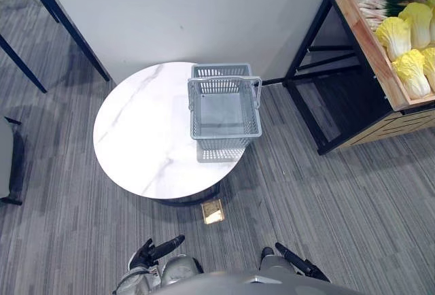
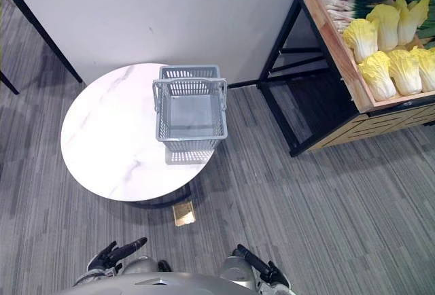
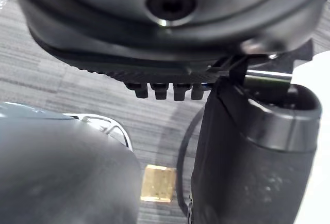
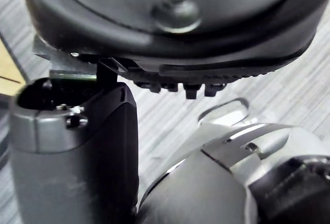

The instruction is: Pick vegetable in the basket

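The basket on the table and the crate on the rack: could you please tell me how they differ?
The basket is grey mesh; the crate is wood. The basket is empty; the crate holds cabbages. Both are open-topped.

Two dark hands, slim and black: left hand (image 1: 155,250) and right hand (image 1: 300,263). Joined to a silver-grey arm (image 1: 137,284) with paler patches at the wrist.

Up close, a broad black palm housing on each, rounded and glossy, edged with a finely ribbed rim. Sunk into the left housing, a round recessed screw (image 3: 170,2) with a bright glint. On the right, a second screw (image 4: 178,15), blurred, perhaps domed rather than recessed.

Past each rim, a short row of blocky black fingers (image 3: 166,91). Beside them a thick left thumb (image 3: 252,177), matt black and faintly speckled, ringed by a silver-grey band. Same build on the right thumb (image 4: 77,177), with small bolts on the band.
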